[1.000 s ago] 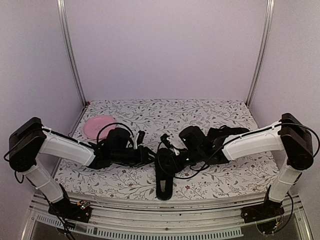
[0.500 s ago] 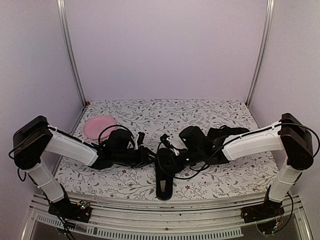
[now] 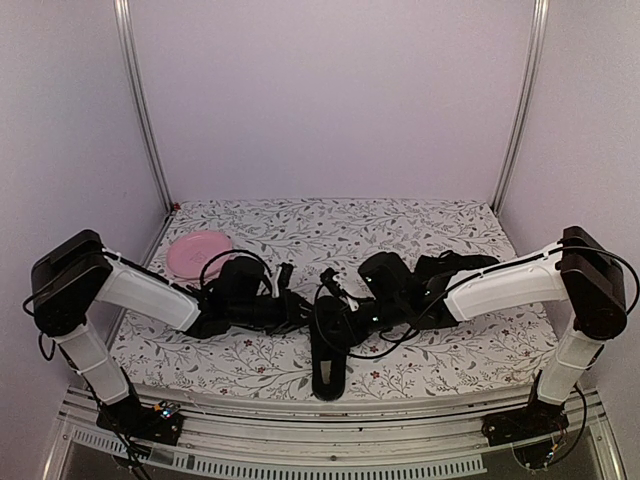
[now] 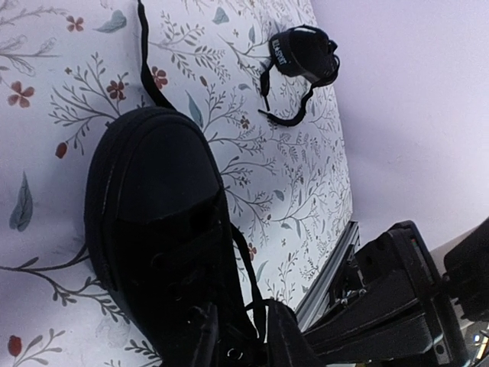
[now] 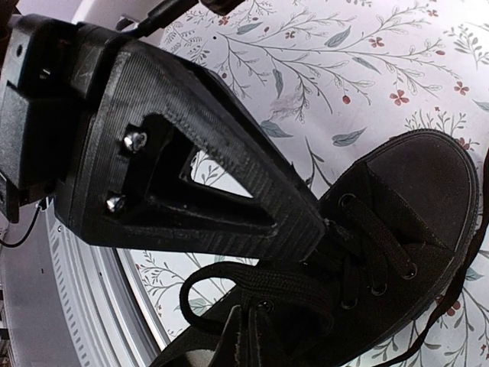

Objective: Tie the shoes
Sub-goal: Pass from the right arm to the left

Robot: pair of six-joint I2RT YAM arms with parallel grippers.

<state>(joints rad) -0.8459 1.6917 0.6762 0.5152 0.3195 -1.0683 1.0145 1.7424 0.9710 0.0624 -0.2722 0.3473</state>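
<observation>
Left gripper (image 4: 243, 340): low over the laced throat of the black shoe (image 4: 153, 199), fingers (image 4: 284, 336) set a narrow gap apart, one on each side of a thin strand of lace (image 4: 244, 264), not visibly pinching it. Looks along the shoe, rounded toe cap straight ahead of the fingertips, floral desk (image 4: 252, 153) beyond and around it. Farther ahead, past the toe, another loose length of lace lying flat on the desk. Well beyond that and off to the right, a small dark bundle (image 4: 302, 53) with pale lettering and a trailing cord; too small to name.

Right gripper (image 5: 243, 332): fingertips pressed tight together, clamped on a flat loop of lace bowing out to the left of the tips and running back across the eyelets. Sits at the same shoe from the opposite side, toe cap ahead and to the right of the closed tips. Just ahead and to the left, very near, the ribbed black body of the left gripper, slanting down onto the laced part of the shoe.

From overhead: both grippers nose to nose, almost touching, over one end of the shoe. Shoe flat on the desk, lengthwise, other end reaching back toward the gap between the two arm bases. Pink plate (image 3: 197, 250) well behind the left gripper, close by its wrist, apart from the shoe.
</observation>
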